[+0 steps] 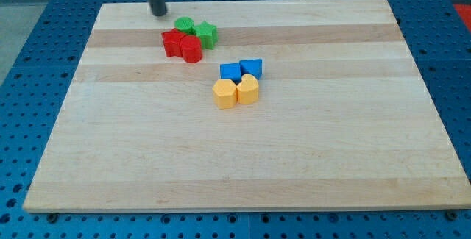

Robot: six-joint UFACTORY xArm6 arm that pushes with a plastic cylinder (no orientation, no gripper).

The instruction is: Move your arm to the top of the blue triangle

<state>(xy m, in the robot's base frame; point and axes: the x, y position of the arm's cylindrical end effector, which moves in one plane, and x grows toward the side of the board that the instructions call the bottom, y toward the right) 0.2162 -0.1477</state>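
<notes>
The blue triangle (252,68) lies near the board's middle, touching a blue cube (230,72) on its left. Two yellow blocks (225,93) (248,90) sit just below the blue pair. My tip (158,12) rests on the board near the top edge, up and to the left of the blue triangle. It stands just up-left of a green round block (184,26) and well apart from the blue blocks.
A green star-like block (206,34) sits right of the green round one. Two red blocks (173,43) (191,49) touch below them. The wooden board (294,158) lies on a blue perforated table (37,62).
</notes>
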